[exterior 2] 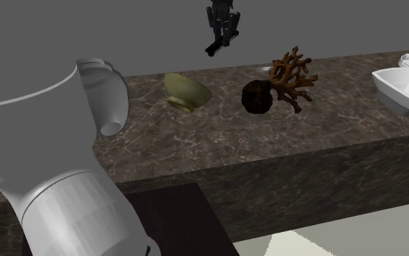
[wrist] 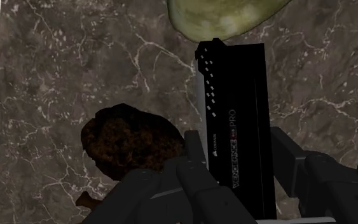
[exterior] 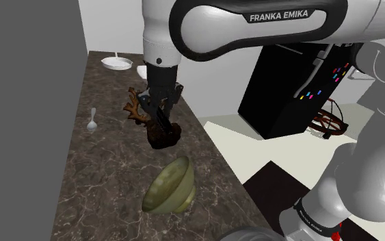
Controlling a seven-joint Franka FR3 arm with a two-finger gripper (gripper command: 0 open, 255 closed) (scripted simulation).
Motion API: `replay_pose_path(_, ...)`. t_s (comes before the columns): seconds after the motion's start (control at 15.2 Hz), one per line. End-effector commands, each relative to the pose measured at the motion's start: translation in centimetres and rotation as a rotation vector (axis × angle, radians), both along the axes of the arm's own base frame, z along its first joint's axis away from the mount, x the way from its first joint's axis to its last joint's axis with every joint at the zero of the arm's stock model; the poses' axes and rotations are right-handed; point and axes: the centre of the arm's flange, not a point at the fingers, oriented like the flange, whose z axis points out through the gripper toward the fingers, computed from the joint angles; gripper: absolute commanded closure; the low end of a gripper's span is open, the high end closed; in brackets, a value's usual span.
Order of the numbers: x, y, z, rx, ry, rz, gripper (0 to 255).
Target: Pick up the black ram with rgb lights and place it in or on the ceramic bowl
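While the gripper [exterior: 161, 96] is hanging over the counter [exterior: 109, 171] in the shoulder view, it is clasping the ram [exterior: 164, 122], a black stick pointing down in front of a brown coral piece [exterior: 136, 108]. The olive bowl [exterior: 172, 186] is waiting nearer the stand.

Second exterior view: the gripper [exterior 2: 223, 30] is carrying the ram [exterior 2: 213, 49] well above the counter, between bowl [exterior 2: 187, 92] and coral [exterior 2: 286, 80]. That height is likely serving to clear both.

Wrist view: the fingers [wrist: 195, 168] are pinching the ram [wrist: 234, 95] by its narrow long edges, keeping its long axis aimed ahead. The bowl [wrist: 225, 16] is lying just beyond its far end, so a short carry is probably remaining.
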Motion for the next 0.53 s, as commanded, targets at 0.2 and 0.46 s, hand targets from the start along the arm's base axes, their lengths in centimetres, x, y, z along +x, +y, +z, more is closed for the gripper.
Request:
replay_pose_path(0.2, -6.5, 1.2, 0.3, -0.001, 0.0, -0.001, 255)
replay_pose_path(0.46, -11.7, 2.3, 0.5, -0.001, 0.0, -0.001, 255)
